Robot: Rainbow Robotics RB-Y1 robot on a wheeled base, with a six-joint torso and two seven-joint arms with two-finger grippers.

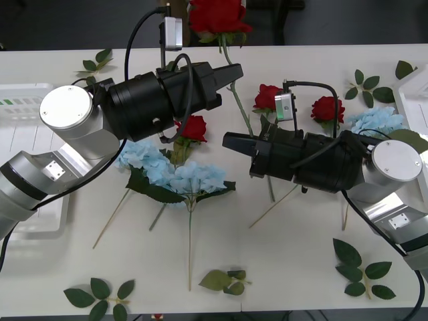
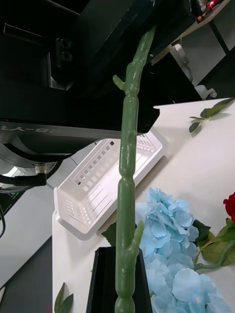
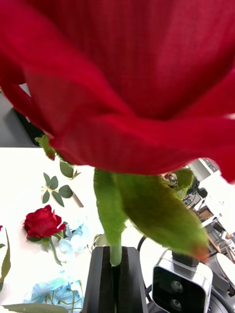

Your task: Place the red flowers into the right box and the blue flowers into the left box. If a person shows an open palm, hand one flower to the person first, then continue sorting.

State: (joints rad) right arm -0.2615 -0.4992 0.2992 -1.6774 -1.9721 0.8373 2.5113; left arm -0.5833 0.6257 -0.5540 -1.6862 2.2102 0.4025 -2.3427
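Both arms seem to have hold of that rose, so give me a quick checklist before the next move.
1. Left gripper shut on the held rose's stem just below the bloom: ok.
2. Right gripper shut on the same stem lower down: ok.
3. Room inside the right box, seen as a rim at the table's right edge: cannot tell.
4. Left box free in its visible part: ok.
5. Sorting finished: not ok; blue flowers and other roses lie on the table.
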